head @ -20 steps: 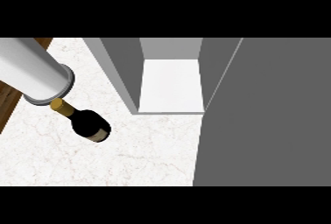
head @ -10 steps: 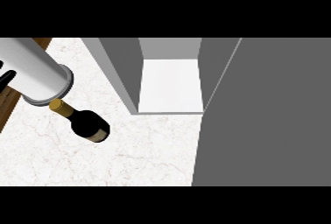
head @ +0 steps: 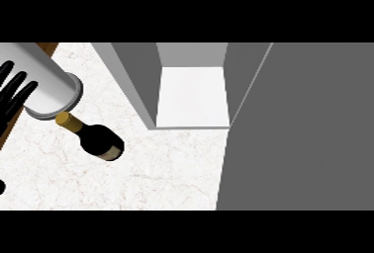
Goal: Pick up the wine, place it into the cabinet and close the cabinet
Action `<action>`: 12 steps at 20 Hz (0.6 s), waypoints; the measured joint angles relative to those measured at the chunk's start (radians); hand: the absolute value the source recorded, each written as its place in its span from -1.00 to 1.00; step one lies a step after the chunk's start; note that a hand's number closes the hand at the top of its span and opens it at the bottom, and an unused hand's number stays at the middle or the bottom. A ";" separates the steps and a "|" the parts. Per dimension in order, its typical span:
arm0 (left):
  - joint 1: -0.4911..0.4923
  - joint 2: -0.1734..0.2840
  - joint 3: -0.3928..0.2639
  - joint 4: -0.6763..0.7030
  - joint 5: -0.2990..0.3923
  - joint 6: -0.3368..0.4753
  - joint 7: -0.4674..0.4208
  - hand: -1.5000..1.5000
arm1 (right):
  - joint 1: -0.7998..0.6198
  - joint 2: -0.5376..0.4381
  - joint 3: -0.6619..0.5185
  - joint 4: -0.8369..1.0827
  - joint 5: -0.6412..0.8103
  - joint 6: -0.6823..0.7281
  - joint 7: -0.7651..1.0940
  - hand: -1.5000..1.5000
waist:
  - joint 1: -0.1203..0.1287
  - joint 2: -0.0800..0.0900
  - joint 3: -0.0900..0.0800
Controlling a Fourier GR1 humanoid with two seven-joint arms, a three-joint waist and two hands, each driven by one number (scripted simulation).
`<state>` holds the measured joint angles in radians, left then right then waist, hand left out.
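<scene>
Wine bottle (head: 93, 137) upright on marble counter (head: 161, 173); open cabinet (head: 191, 94) just right; left hand (head: 15, 94) fingers spread, empty.

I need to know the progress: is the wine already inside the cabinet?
No, the wine stands on the counter, left of the open cabinet.

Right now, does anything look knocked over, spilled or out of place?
Nothing stands out. The wine bottle stands on the counter, no spill round it. The cabinet is open, nothing on its shelf. The left hand is beside the bottle.
</scene>
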<state>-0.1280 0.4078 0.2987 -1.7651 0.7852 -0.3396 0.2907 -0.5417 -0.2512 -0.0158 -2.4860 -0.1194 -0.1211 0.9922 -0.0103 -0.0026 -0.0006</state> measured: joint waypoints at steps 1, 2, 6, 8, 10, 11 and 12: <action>-0.003 -0.004 -0.005 0.030 -0.018 -0.020 -0.016 -1.00 | -0.002 0.001 0.001 0.002 0.000 0.001 0.000 -1.00 | 0.000 0.000 0.000; -0.001 -0.006 -0.006 0.036 -0.023 -0.022 -0.017 -1.00 | -0.001 -0.003 -0.009 0.000 -0.002 0.002 0.006 -1.00 | 0.000 0.000 0.000; -0.002 -0.020 -0.019 0.120 -0.087 -0.067 -0.067 -1.00 | -0.013 0.003 -0.001 0.000 -0.002 -0.004 0.019 -1.00 | -0.002 0.000 0.000; 0.010 -0.036 -0.024 0.156 -0.120 -0.093 -0.106 -1.00 | -0.011 0.012 0.011 -0.002 0.002 -0.008 0.017 -1.00 | -0.001 0.000 0.000; 0.009 -0.039 -0.025 0.194 -0.144 -0.113 -0.129 -1.00 | -0.033 0.007 0.008 -0.001 0.002 -0.011 0.025 -1.00 | 0.000 0.000 0.000; 0.000 -0.041 -0.024 0.224 -0.159 -0.118 -0.143 -1.00 | -0.040 0.006 0.015 -0.002 0.004 -0.015 0.029 -1.00 | -0.002 0.000 0.000; 0.000 -0.042 -0.023 0.237 -0.170 -0.122 -0.152 -1.00 | -0.037 0.003 0.005 -0.001 0.003 -0.011 0.026 -1.00 | -0.001 0.000 0.000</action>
<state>-0.1282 0.3654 0.2752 -1.5285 0.6155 -0.4615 0.1384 -0.5783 -0.2484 -0.0106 -2.4871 -0.1168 -0.1319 1.0177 -0.0110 -0.0022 -0.0009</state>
